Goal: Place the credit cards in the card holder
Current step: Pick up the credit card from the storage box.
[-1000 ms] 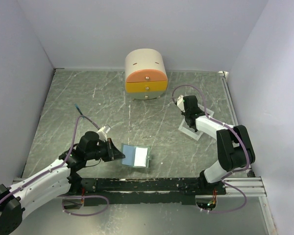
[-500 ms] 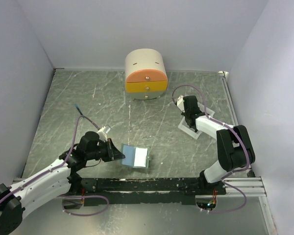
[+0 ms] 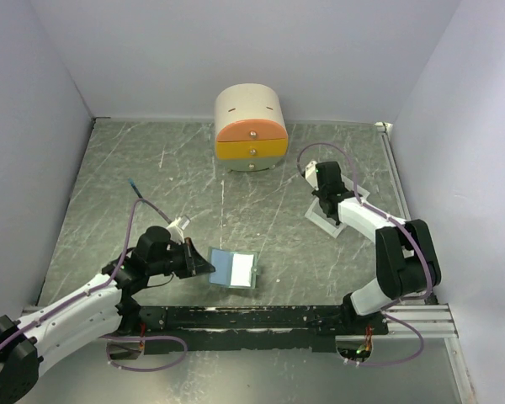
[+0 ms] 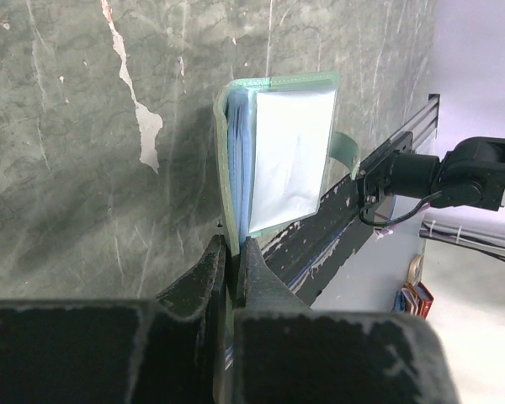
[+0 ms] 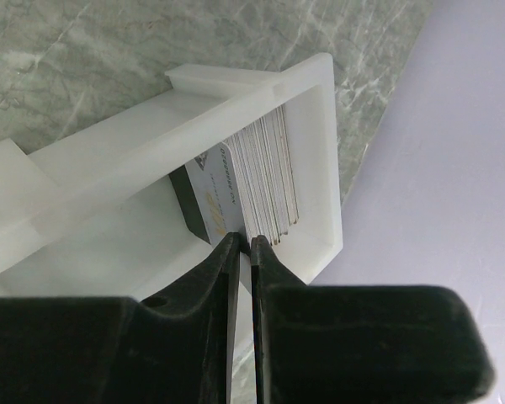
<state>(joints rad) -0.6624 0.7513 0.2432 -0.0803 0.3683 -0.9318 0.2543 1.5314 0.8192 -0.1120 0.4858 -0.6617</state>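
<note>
The grey-green card holder is held open above the table near the front, its pale blue pockets facing up. My left gripper is shut on the holder's left edge. Several credit cards stand on edge in a row inside a white tray. In the top view the tray sits at the right under my right gripper. The right gripper points down into the tray, its jaws pinched on the near edge of one card in the row.
A round cream-and-orange drawer box stands at the back centre. Pale walls close in the left, back and right sides. A black rail runs along the front edge between the arm bases.
The right gripper's jaws have closed down onto a card in the tray, and its wrist has shifted slightly. The left arm and the card holder have not moved.
</note>
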